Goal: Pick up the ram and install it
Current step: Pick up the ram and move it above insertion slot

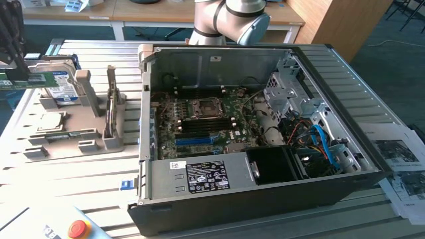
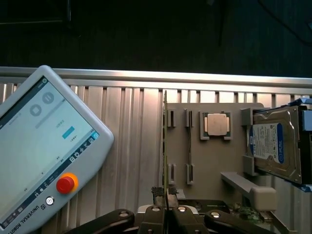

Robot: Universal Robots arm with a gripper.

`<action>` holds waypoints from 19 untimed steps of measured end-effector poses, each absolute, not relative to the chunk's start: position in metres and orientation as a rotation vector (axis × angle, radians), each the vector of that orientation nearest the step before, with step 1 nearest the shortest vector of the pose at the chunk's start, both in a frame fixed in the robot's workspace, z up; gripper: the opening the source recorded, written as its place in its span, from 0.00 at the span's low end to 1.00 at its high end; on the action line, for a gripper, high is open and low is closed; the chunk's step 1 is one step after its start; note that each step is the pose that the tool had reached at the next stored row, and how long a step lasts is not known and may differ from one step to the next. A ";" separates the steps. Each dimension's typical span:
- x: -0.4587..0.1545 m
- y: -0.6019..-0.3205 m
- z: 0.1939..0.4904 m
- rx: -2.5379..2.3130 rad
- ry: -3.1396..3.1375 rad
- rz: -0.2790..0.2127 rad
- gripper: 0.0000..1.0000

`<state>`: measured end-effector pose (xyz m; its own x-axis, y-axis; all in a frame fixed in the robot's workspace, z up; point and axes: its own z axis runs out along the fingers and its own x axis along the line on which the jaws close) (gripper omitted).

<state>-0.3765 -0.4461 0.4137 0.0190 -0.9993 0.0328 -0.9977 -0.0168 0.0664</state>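
Ram held in the pincer, above the parts holder.

Exterior view: at the upper left of the frame the pincer (image 1: 13, 73) carries the ram (image 1: 33, 80) level, just left of the hard drive (image 1: 63, 92). Wrist view: the pincer (image 2: 166, 214) is clamped on the ram (image 2: 165, 146), which is seen edge-on. To my eye, it should be kept level and clear of the drive.

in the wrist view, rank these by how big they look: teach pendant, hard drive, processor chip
1. teach pendant: clearly largest, even though the picture's edge cuts it off
2. hard drive: mid-sized, also partly cut off
3. processor chip: smallest
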 end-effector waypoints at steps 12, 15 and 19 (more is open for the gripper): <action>-0.377 -0.446 0.414 2.199 -2.160 -0.036 0.12; -0.377 -0.446 0.414 2.199 -2.160 -0.036 0.12; -0.374 -0.446 0.414 2.199 -2.160 -0.036 0.12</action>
<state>-0.3742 -0.4461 0.4139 0.0188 -0.9995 0.0243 -0.9982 -0.0173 0.0582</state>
